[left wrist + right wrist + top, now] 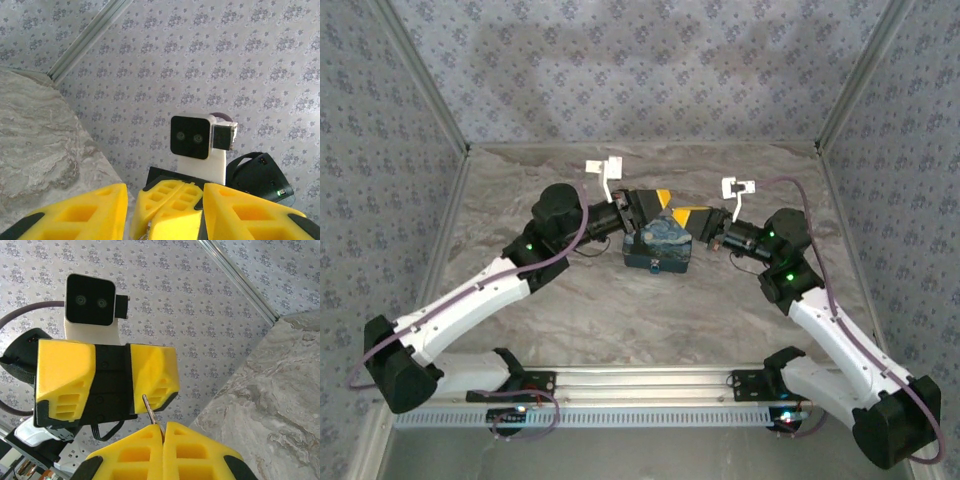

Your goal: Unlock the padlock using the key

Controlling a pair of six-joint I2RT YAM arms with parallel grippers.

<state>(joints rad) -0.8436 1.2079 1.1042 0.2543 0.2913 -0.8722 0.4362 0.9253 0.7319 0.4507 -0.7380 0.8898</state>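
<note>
My right gripper (164,425) is shut on the key (151,411), a thin metal blade that sticks out from between the fingertips. The blade's tip reaches the inner edge of one yellow finger (152,372) of my left gripper, which faces it with its jaws apart. In the left wrist view my left gripper (165,187) is open, and the right gripper's closed fingers (175,205) sit in its gap. From above, both grippers, left (660,197) and right (688,213), meet over the starry-night box (658,245). A tiny dark blue spot (653,266) on the box's near face may be the padlock.
The box stands mid-table on the marbled grey surface (620,320). Patterned walls with metal corner rails (850,90) close in the left, back and right sides. Both arm bases are bolted to the rail along the near edge (640,385).
</note>
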